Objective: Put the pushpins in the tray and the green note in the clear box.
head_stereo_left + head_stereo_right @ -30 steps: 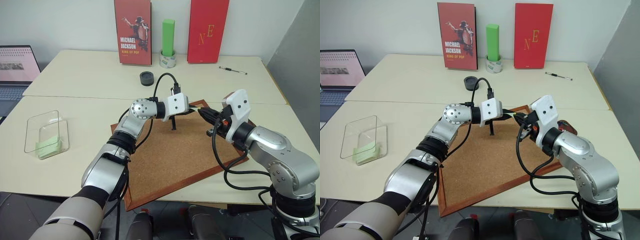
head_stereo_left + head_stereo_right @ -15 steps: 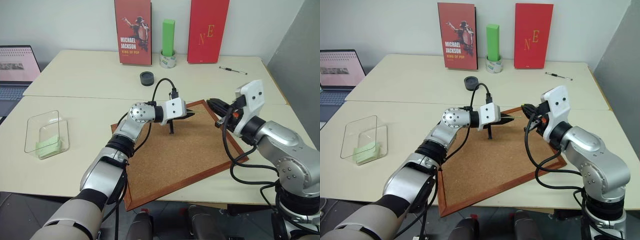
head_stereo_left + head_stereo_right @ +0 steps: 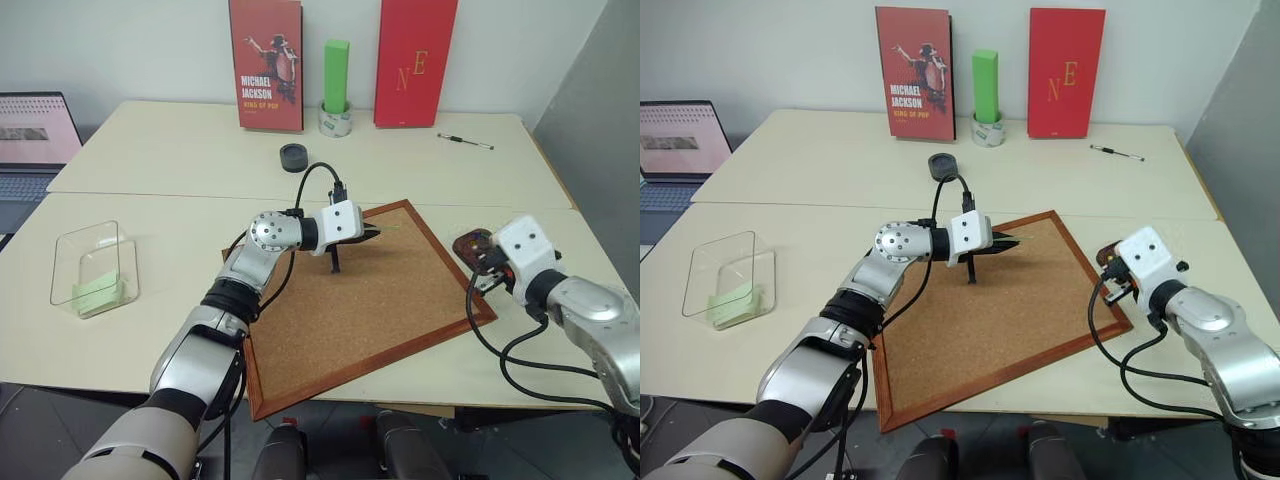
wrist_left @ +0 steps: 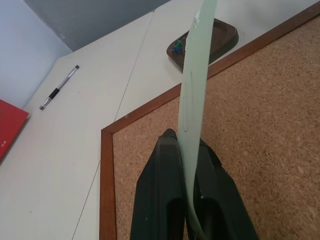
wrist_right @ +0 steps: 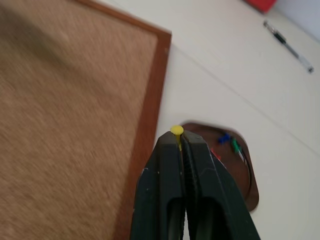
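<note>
Pinching yellow pushpin (image 5: 176,131) at right gripper (image 5: 181,142) fingertips, above tray (image 5: 248,170).

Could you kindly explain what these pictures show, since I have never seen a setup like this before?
It is a two-armed humanoid robot. Two pictures look down from its head; the other two come from cameras on its wrists. On the table lies a corkboard, a small brown tray with pushpins in it, and a clear box that already contains a green slip. The left tool is shut on a pale green note, held over the board. The right tool pinches a yellow pushpin just beside the tray.
</note>
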